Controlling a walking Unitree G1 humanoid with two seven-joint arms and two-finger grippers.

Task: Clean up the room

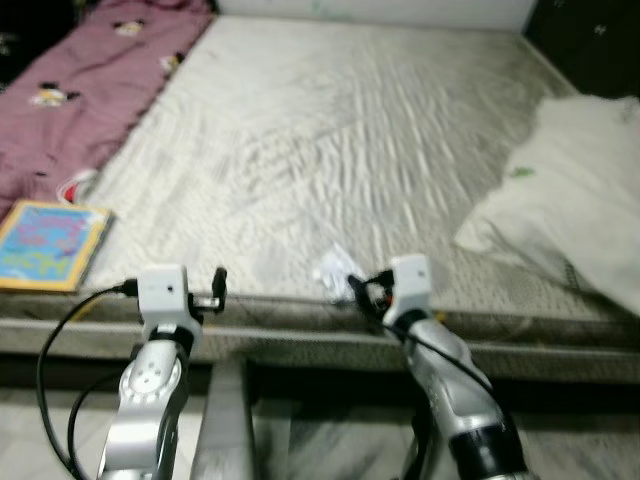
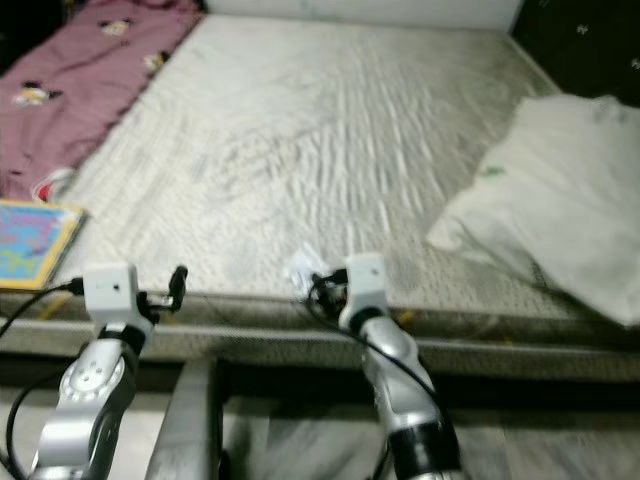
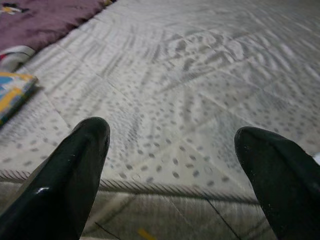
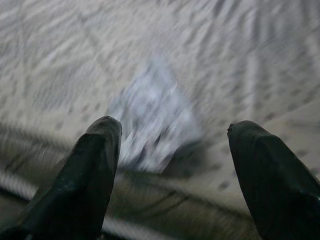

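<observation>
A small crumpled white wrapper (image 1: 334,267) lies on the pale quilted mattress (image 1: 330,130), close to its front edge. My right gripper (image 1: 362,286) hovers just short of the wrapper (image 4: 152,120) and stands open, its two black fingers (image 4: 95,165) spread to either side of it without touching. Further left along the same front edge, my left gripper (image 1: 216,288) is open too. Its fingertips (image 3: 82,150) hold nothing and look out over bare mattress (image 3: 190,100).
A colourful picture book (image 1: 45,243) lies at the mattress's front left corner. A maroon patterned blanket (image 1: 90,80) runs along the left side. A white pillow or bundled cloth (image 1: 575,190) sits at the right. The bed frame's edge (image 1: 300,335) is directly below both arms.
</observation>
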